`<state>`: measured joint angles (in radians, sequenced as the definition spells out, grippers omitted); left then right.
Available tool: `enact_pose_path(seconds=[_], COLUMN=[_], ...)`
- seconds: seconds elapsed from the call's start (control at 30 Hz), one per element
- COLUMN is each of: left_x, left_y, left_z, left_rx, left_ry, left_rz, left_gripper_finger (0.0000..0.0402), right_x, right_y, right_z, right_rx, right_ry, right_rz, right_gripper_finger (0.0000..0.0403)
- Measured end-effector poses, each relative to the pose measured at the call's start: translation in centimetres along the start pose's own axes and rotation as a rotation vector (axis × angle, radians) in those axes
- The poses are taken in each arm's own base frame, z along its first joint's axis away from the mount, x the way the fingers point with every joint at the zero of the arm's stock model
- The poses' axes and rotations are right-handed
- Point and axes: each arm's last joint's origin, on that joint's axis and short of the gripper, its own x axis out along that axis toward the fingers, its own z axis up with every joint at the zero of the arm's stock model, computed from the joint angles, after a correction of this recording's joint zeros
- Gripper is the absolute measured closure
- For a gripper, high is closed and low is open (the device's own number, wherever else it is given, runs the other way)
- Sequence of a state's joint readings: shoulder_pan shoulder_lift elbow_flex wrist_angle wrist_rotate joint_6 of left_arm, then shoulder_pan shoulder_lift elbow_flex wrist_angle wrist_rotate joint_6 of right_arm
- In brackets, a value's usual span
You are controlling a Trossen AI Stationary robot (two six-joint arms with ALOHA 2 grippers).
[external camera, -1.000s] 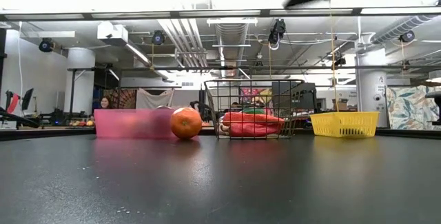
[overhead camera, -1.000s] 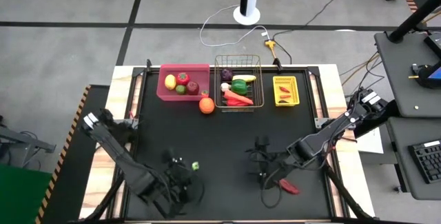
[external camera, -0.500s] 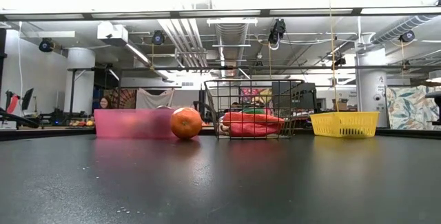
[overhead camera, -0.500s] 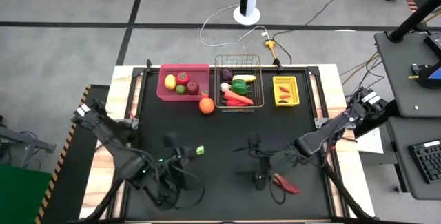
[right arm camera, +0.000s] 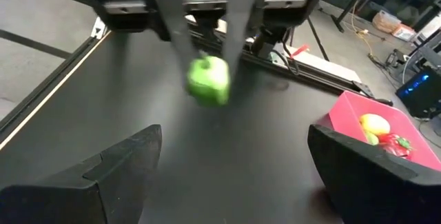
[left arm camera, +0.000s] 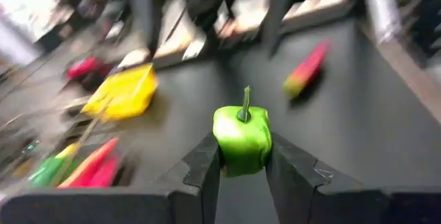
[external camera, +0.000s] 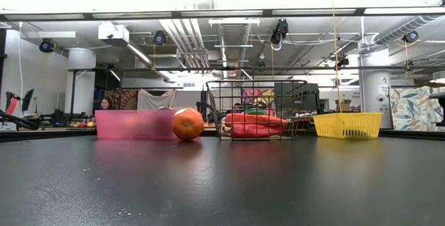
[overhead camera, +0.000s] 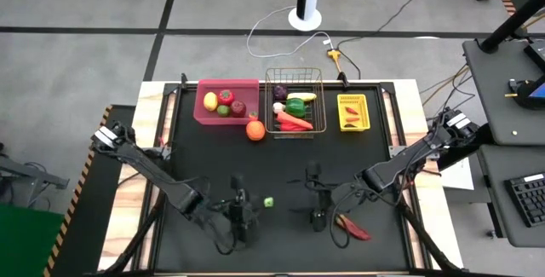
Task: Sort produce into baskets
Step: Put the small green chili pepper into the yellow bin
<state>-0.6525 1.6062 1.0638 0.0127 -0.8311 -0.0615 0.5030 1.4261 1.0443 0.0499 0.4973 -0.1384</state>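
Pepper (left arm camera: 241, 138) between left hand (left arm camera: 242, 165) fingers

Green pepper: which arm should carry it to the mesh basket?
Right. The left gripper is shut on the green pepper, so it has to be handed to the right gripper first. The right gripper is open and empty, near a red chilli on the table.
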Motion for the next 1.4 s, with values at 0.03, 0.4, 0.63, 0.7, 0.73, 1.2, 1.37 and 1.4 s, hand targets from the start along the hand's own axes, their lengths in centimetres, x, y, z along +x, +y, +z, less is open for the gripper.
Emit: enact_pose_path(seconds=[0.03,0.4,0.63,0.7,0.73,1.2,1.37,1.4], left_x=[0.1,0.4,1.4,1.6,1.7,1.7,1.8,1.8], left_y=[-0.1,2.6,5.1,5.4,5.5,5.2,5.2,5.2], left_z=[-0.4,-2.3,-1.7,-1.7,-1.8,-2.6,-2.8,-2.8], left_rx=[-0.021,-0.334,-0.58,-0.608,-0.61,-0.631,-0.624,-0.622], left_ry=[-0.055,-0.382,-0.403,-0.4,-0.394,-0.362,-0.349,-0.345], left_rz=[-0.028,-0.081,-0.287,-0.296,-0.297,-0.386,-0.385,-0.384], left_gripper_finger=[0.0315,0.0315,0.0315,0.0315,0.0315,0.0315,0.0315,0.0315], right_x=[0.0,0.4,0.7,1.0,1.0,2.9,4.1,4.2], right_y=[0.0,1.0,1.4,1.5,1.6,2.6,3.2,3.2], right_z=[0.0,0.5,1.3,1.3,1.3,1.4,1.6,1.6], right_rx=[0.003,-0.137,-0.286,-0.305,-0.315,-0.624,-0.688,-0.695], right_ry=[0.0,-0.088,-0.176,-0.171,-0.165,-0.067,-0.044,-0.04], right_rz=[0.0,0.021,-0.034,-0.045,-0.055,-0.218,-0.236,-0.236], right_gripper_finger=[0.0046,0.0046,0.0046,0.0046,0.0046,0.0046,0.0047,0.0049])
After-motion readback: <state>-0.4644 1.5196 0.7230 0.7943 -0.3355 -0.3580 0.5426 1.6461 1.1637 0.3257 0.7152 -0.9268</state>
